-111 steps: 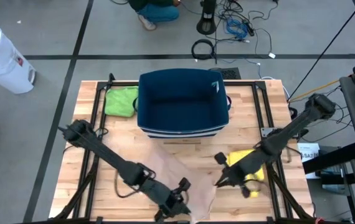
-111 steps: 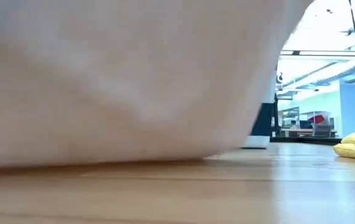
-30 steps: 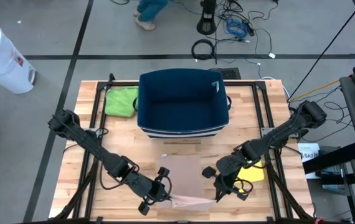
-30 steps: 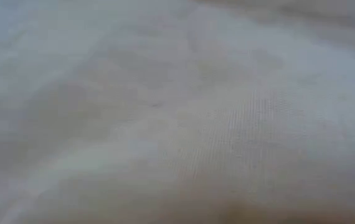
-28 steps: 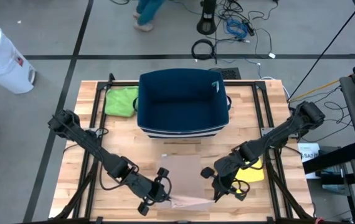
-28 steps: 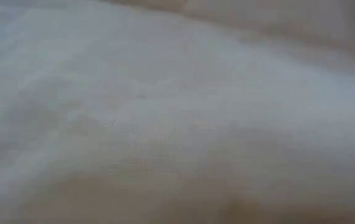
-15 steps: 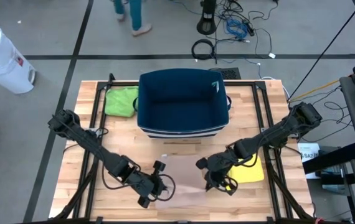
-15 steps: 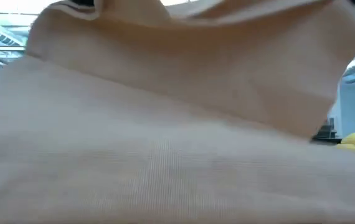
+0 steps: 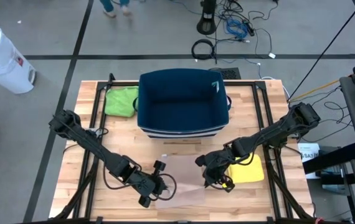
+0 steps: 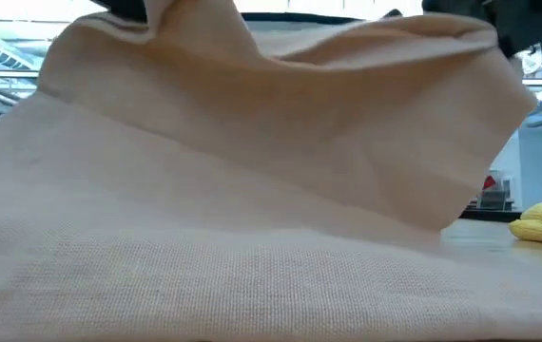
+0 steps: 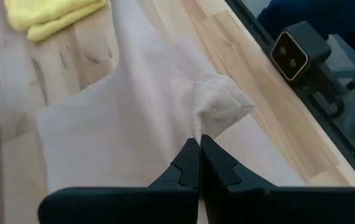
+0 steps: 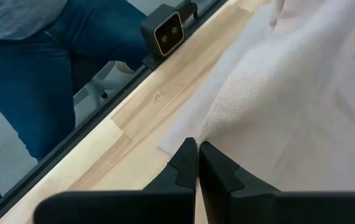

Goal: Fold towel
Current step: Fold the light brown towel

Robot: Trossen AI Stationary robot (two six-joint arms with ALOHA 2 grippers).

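Note:
A beige towel [image 9: 185, 180] lies on the wooden table near its near edge. Its near part rests flat, and a raised layer [image 10: 280, 114] arches over it in the low view. My left gripper [image 9: 164, 184] is shut on the towel at its left side. My right gripper [image 9: 207, 177] is shut on it at its right side. Both hold the raised layer above the flat part. My left gripper pinches a bunched corner of the towel [image 11: 210, 115] between its two fingers [image 11: 189, 163]. That corner is lifted off the flat layer, and the cloth falls away from it in a slack fold. My right gripper pinches the towel's edge [image 12: 218, 124] between its two fingers [image 12: 185, 163]. The cloth is raised there and slopes down to the table; one layer or several, I cannot tell.
A dark blue bin [image 9: 184, 102] stands at the table's far middle, with a green cloth [image 9: 121, 101] to its left. A folded yellow cloth [image 9: 247, 169] lies just right of the right gripper. The low camera [image 11: 293, 53] sits at the near edge.
Both grippers moved down, the left one also toward the far edge and away from the right one, carrying the towel's held edge. The cloth that hung before the low camera has been lowered; its near part now lies flat and the rest arches over it.

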